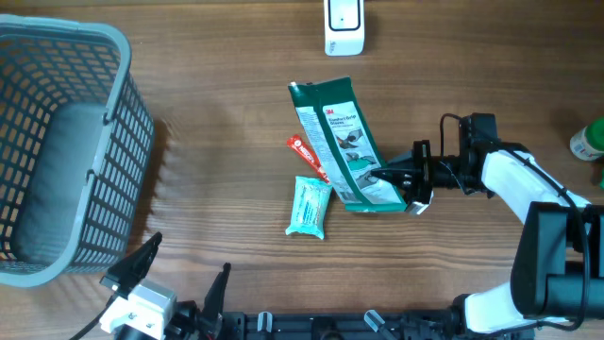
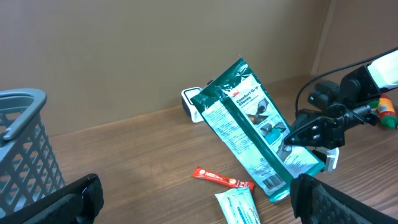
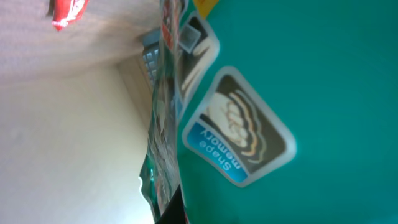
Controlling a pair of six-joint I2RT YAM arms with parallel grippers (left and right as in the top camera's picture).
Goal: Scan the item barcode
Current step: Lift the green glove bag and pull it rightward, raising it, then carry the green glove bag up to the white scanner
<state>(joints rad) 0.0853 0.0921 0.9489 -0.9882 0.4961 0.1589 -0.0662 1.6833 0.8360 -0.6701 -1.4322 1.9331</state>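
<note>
A green 3M glove package (image 1: 342, 142) is lifted at an angle off the wooden table, with my right gripper (image 1: 384, 177) shut on its lower right edge. From the left wrist view the package (image 2: 245, 118) leans up and to the left, and a barcode (image 2: 272, 182) shows near its lower end. The package's teal face (image 3: 311, 93) fills the right half of the right wrist view, with one dark finger (image 3: 176, 210) at its edge. A white scanner (image 1: 343, 24) stands at the table's far edge. My left gripper (image 1: 179, 274) is open and empty near the front left.
A grey mesh basket (image 1: 123, 113) takes up the left side. A red sachet (image 1: 308, 156) and a pale teal packet (image 1: 310, 206) lie beside the package's lower end. A green bottle (image 1: 590, 140) stands at the right edge.
</note>
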